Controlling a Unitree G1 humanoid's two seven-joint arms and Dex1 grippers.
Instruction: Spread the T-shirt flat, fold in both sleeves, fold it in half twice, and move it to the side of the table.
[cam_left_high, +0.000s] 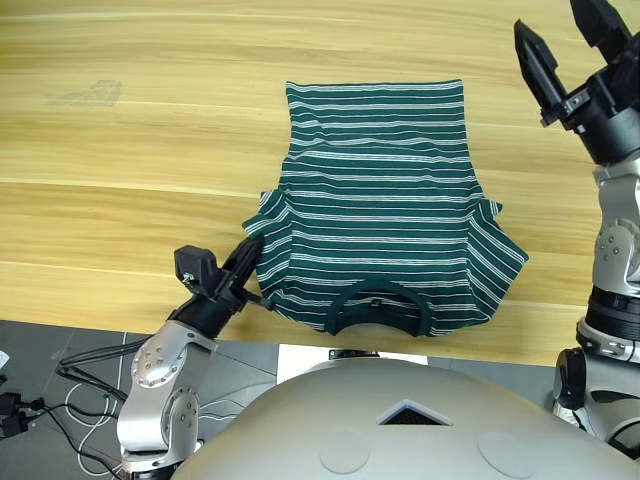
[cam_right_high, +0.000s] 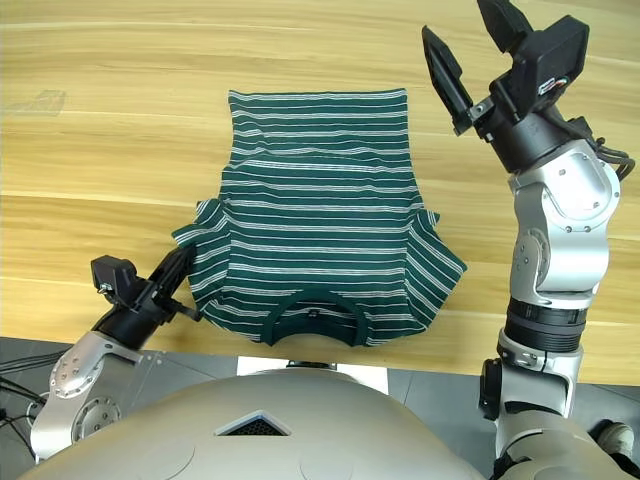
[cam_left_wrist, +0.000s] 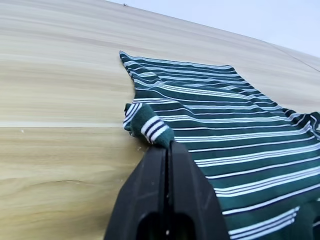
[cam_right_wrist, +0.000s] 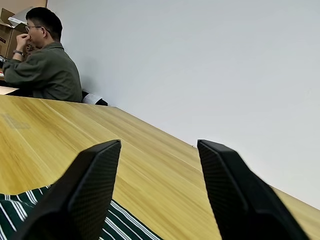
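**Mia:** Where is the T-shirt (cam_left_high: 375, 200)?

**Ben:** It lies in the middle of the wooden surface (cam_left_high: 120, 180); the collar (cam_left_high: 380, 300) is close to the robot; the bottom edge is far away.

**Mia:** What is the left pincer (cam_left_wrist: 167, 145) doing?

**Ben:** Its two fingers are pressed together; they pinch the cuff of the left sleeve (cam_left_wrist: 147, 127); the cuff is all bunched up at the tip.

**Mia:** And the right pincer (cam_right_wrist: 159, 147)?

**Ben:** It is up in the air past the far right corner of the shirt; its fingers are spread wide; it holds nothing.

**Mia:** What could go wrong?

**Ben:** I think the pinch is very small; the cuff could slip out if the arm pulls fast; then the sleeve would flop back in a lump.

**Mia:** Anything else?

**Ben:** Nothing holds the shirt down; a hard pull could drag the whole shirt sideways and make wrinkles; it might also slide toward the near edge; the collar is already close to it.

**Mia:** And the right sleeve (cam_left_high: 500, 250)?

**Ben:** It sticks out to the side; it looks like it is not folded in yet.
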